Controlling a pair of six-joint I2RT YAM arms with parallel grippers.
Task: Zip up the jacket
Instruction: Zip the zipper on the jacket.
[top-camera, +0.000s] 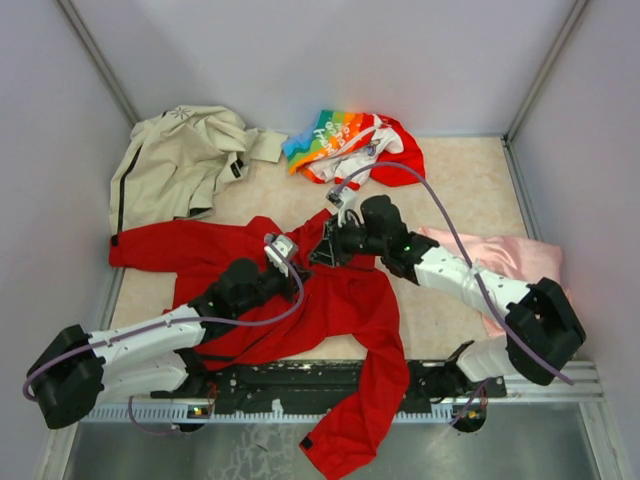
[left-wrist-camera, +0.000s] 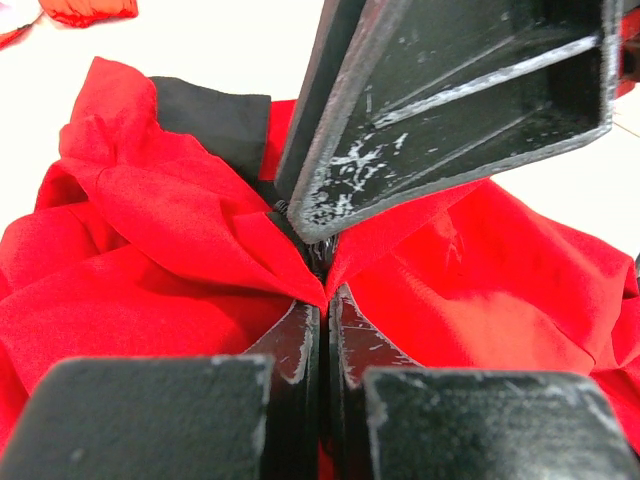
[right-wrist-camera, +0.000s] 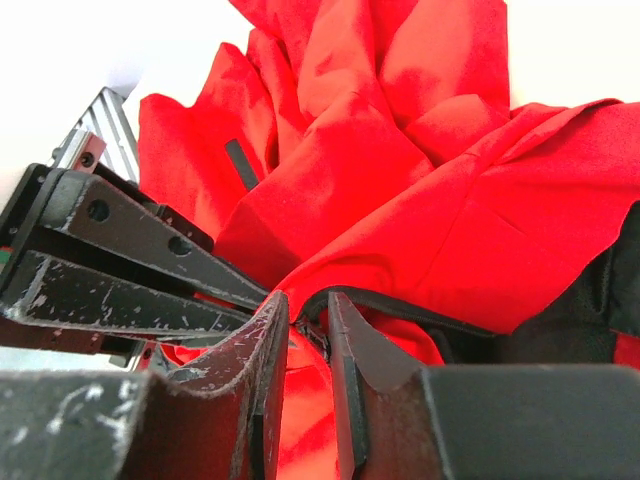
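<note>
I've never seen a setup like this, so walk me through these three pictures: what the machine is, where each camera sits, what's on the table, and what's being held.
The machine is two robot arms bolted at the near edge of a table. One picture looks down from above; the other two come from cameras on each wrist, so the black fingers in front are that arm's own.

A big red jacket lies in the middle. Behind it are a beige jacket and a rainbow-printed red garment; a pink cloth lies to the right.

The left gripper is shut, pinching the red fabric at the jacket's front opening. The right gripper meets it there, its fingers narrowly apart around the dark zipper edge; whether it grips firmly is unclear.
</note>
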